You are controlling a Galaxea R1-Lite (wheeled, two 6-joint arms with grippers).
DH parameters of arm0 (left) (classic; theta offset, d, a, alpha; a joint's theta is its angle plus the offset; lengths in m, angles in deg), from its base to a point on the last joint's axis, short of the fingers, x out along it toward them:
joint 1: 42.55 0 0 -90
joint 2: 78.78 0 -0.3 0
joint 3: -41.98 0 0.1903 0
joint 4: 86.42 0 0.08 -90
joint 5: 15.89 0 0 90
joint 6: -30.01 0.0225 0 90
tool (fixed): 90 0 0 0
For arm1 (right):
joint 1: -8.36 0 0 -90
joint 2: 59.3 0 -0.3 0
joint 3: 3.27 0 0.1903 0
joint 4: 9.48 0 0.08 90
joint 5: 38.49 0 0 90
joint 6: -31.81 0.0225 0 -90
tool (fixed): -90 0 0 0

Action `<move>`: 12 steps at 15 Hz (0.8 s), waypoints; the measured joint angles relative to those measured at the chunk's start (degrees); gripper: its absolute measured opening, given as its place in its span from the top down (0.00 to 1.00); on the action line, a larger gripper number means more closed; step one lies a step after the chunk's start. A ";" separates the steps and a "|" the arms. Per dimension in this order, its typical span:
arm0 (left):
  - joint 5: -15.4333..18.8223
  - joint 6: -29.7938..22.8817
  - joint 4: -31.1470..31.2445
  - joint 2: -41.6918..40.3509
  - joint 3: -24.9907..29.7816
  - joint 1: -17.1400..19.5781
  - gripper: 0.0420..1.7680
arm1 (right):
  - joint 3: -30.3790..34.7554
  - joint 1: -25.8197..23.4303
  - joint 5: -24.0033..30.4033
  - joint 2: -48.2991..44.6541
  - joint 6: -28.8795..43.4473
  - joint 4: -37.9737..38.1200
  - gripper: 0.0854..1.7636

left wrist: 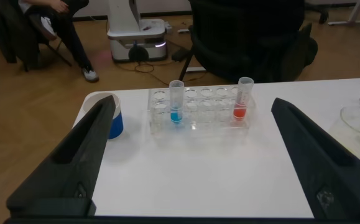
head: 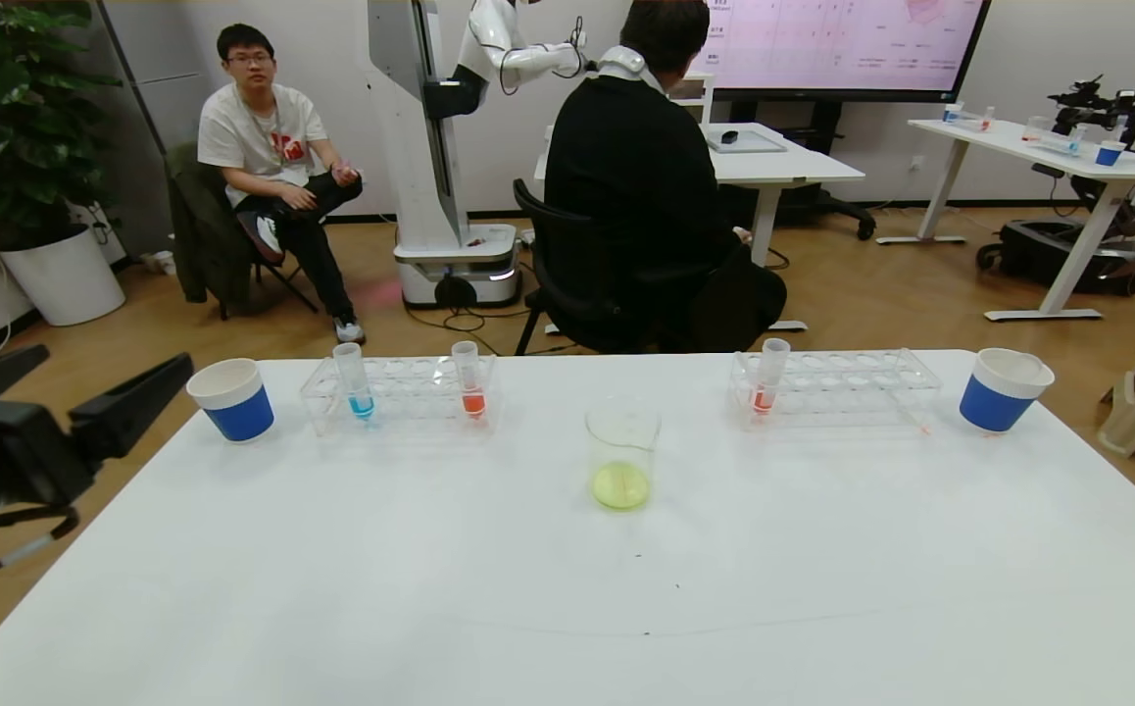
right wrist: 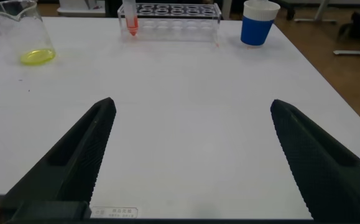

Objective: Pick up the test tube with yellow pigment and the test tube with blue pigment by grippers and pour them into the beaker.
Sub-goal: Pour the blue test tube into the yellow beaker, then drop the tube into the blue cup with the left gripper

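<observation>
- Left gripper hangs off the table's left edge, fingers spread wide, nothing between them. From my left wrist view the blue tube sits ahead, framed between the two fingers.
- The test tube with blue pigment stands upright in the left rack, near that rack's left end, long axis vertical, blue liquid down at the tip. It lies forward and to the right of the left gripper; I judge the left arm clearly the nearer one.
- Same rack also holds an upright orange-red tube, a few slots to the right of the blue one. Not my target.
- A blue-and-white paper cup stands just left of the rack, roughly between gripper and tube. I judge it the main thing to clear on a low approach.
- The beaker stands mid-table, well to the right of the left rack, with yellow-green liquid already pooled in its bottom. No yellow tube shows in any view, so I take the yellow pour as done and blue as remaining.
- Right gripper is out of the head view; its wrist view shows fingers wide apart, empty, hovering over bare table. Beyond it: the right rack with one orange-red tube, and a second paper cup.
- Background people and another robot are well behind the table.
</observation>
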 joint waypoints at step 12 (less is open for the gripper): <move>-5.06 -0.91 -47.36 48.17 0.66 -1.24 0.01 | 0.00 0.00 0.00 0.00 -0.02 0.00 0.02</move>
